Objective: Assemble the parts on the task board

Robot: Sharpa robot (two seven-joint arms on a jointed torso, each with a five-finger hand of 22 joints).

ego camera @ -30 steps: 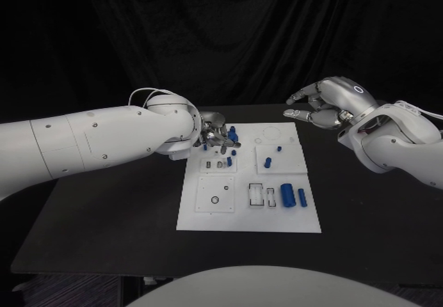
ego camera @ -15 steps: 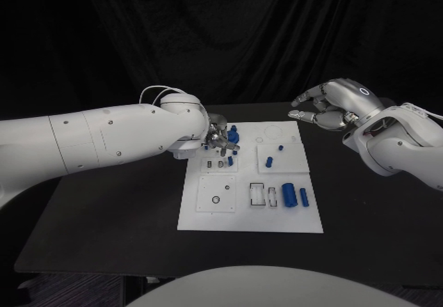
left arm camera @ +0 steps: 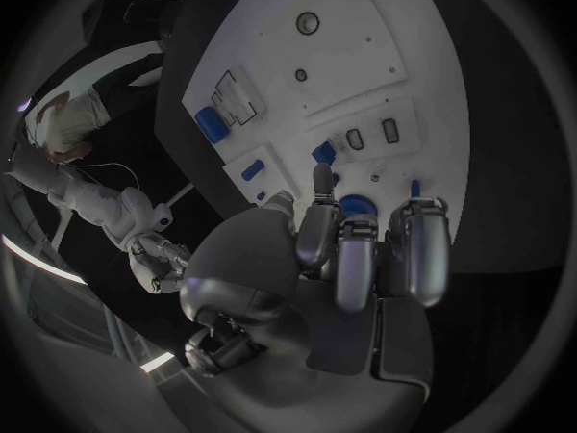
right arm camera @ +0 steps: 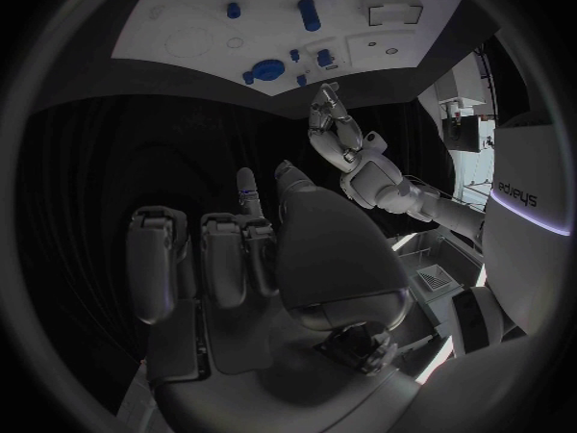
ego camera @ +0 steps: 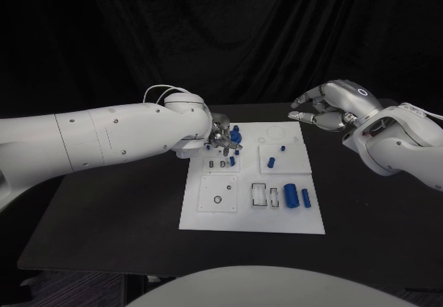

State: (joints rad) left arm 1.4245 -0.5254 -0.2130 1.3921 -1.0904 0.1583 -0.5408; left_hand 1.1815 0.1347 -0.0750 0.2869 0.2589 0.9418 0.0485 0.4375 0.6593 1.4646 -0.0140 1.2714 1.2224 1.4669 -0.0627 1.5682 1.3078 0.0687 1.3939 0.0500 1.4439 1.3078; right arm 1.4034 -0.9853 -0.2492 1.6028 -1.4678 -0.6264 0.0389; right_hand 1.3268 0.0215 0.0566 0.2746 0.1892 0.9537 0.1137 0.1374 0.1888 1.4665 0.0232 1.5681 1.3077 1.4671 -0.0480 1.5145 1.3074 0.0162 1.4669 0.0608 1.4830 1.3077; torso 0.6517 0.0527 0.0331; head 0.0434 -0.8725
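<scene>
The white task board (ego camera: 249, 217) lies in the middle of the black table. My left hand (ego camera: 221, 136) hovers over its far left corner, fingers pointing down beside a tall blue part (ego camera: 235, 135). In the left wrist view the fingertips (left arm camera: 357, 260) crowd around a round blue part (left arm camera: 357, 205); whether they hold it is hidden. More blue parts stand on the board: a small peg (ego camera: 232, 161), a block (ego camera: 269, 162), and two cylinders (ego camera: 288, 195) near the right edge. My right hand (ego camera: 323, 107) hangs above the table beyond the board's far right corner, fingers loosely bent, holding nothing.
Empty slots and a ring outline (ego camera: 217, 199) mark the board's near half. Black table (ego camera: 111, 217) surrounds the board on all sides. My bulky left arm (ego camera: 102, 141) reaches across the left side of the table.
My left hand has crept a little to the right, closer to the tall blue part. The right hand has stayed about where it was, fingers drawn slightly closer.
</scene>
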